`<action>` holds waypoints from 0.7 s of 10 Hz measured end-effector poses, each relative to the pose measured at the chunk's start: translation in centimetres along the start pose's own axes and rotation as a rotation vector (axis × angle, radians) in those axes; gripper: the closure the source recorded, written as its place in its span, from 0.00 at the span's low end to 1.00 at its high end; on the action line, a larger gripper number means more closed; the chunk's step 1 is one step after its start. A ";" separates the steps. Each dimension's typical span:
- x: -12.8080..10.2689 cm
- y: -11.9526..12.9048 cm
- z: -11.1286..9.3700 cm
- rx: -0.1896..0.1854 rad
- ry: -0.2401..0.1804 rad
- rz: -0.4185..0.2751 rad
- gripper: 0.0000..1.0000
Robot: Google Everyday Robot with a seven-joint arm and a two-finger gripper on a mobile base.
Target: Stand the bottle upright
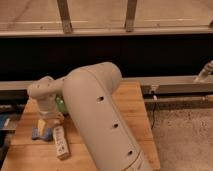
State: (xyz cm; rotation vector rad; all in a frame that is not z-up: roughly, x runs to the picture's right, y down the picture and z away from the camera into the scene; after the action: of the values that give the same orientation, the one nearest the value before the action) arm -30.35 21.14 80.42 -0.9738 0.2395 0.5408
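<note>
Slim bottle (60, 142) lying flat on wooden table (136, 107)
Open-jawed gripper (46, 120) hangs at its eleven o'clock; smooth, rounded cream arm (100, 120).

Dim warm light, dark bg band, soft shadows, low contrast

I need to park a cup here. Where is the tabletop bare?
Bare wood shows at the right of the wooden table, between the cream robot arm and the table edge, and at the front-left corner beside the lying white-capped plastic bottle. The left is crowded: the gripper hangs over a blue item, a green object behind.
</note>
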 end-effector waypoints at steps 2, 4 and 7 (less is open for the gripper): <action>-0.4 -0.1 -0.1 0.013 0.004 0.005 0.20; -0.4 -0.6 -0.1 0.026 0.014 0.020 0.20; 0.3 -1.1 0.0 0.037 0.028 0.044 0.22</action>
State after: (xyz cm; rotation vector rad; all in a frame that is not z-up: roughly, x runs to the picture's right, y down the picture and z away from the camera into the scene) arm -29.45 20.75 81.09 -0.9427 0.2955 0.5614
